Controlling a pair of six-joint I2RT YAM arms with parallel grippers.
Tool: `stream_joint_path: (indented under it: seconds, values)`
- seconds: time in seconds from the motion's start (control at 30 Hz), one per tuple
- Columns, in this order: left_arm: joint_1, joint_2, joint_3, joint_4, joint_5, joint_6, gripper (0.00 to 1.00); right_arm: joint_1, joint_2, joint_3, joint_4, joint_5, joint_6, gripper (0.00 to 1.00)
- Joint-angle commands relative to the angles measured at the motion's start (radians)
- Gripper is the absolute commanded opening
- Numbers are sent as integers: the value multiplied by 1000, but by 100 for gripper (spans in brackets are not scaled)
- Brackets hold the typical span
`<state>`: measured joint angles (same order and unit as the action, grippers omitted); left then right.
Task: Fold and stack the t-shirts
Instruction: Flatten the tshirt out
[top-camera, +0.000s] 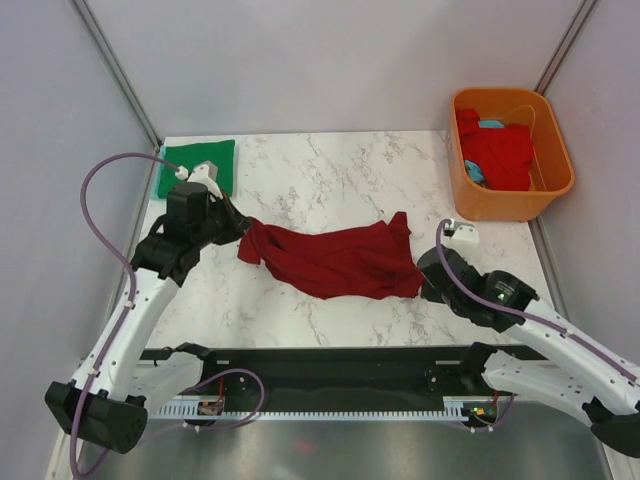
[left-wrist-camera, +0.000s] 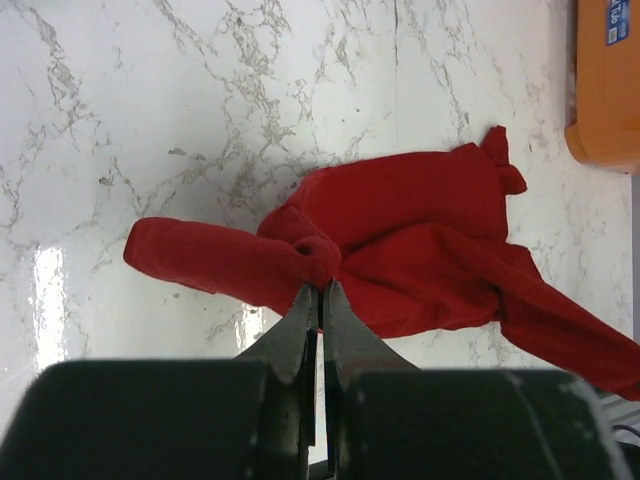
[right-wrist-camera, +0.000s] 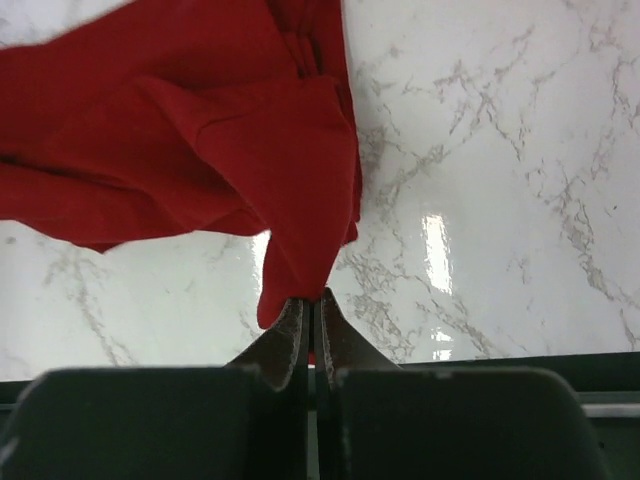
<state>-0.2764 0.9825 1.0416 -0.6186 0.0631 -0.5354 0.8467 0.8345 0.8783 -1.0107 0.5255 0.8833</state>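
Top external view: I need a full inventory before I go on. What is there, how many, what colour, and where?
maroon t-shirt: one, dark red, stretched across the middle of the table
green t-shirt: one, bright green, folded at the far left corner
orange tub: one, orange, far right corner
bright red t-shirt: one, red, bunched inside the tub
light blue cloth: blue bits showing in the tub, count unclear
table: one, white marble
left arm: one, black and white, jaws shut on the maroon t-shirt's left end
right arm: one, black and white, jaws shut on its right end
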Motion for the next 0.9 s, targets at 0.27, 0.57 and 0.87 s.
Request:
stream_joint_path:
  seconds: [0.27,0.57,0.87]
  values:
    - [5,261,354,26,135,31,2,-1,-14,559,119,56,-138,0]
    - [-1,709,537,25,401,123,22,-3,-9,397,241,-146,-95,0]
    - [-194,408,275,161,459,207,67,-1,84,280,297,-209,-164,0]
